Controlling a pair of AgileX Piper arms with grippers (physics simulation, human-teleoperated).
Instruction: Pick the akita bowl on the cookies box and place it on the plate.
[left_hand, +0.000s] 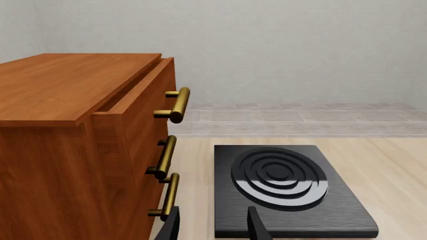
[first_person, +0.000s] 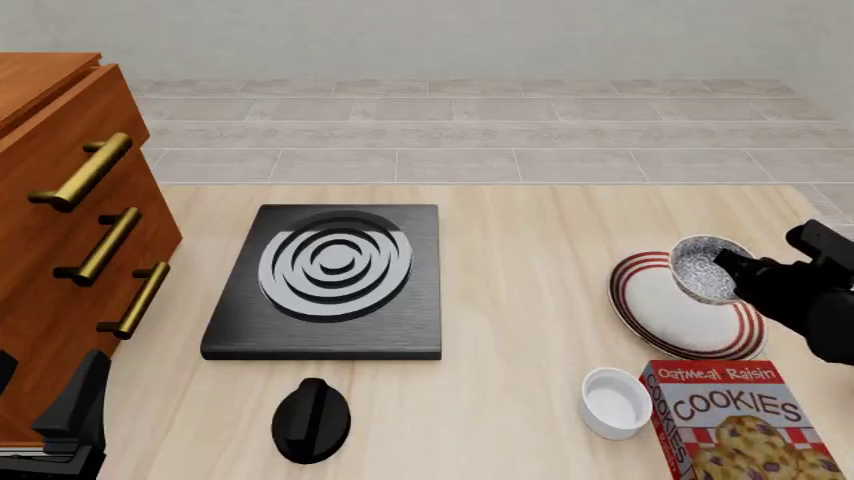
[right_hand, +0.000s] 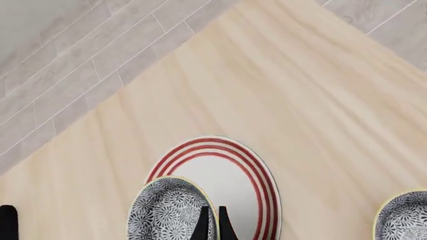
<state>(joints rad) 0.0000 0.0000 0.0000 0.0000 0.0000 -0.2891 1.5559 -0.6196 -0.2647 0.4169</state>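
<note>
The right end effector (first_person: 727, 268) is being held closed on the rim of the akita bowl (first_person: 705, 268), which is being carried tilted above the plate (first_person: 661, 300). The left end effector (left_hand: 212, 226) is being kept parted, grasping nothing. The cookies box (first_person: 741, 420) is lying near the plate on the pale wooden worktop (first_person: 534, 240); grey tiled floor (first_person: 454, 130) is showing beyond.

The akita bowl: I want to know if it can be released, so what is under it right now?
The akita bowl is over the plate, pinched at its rim by the right gripper. Whether its base touches the plate cannot be seen.
</note>
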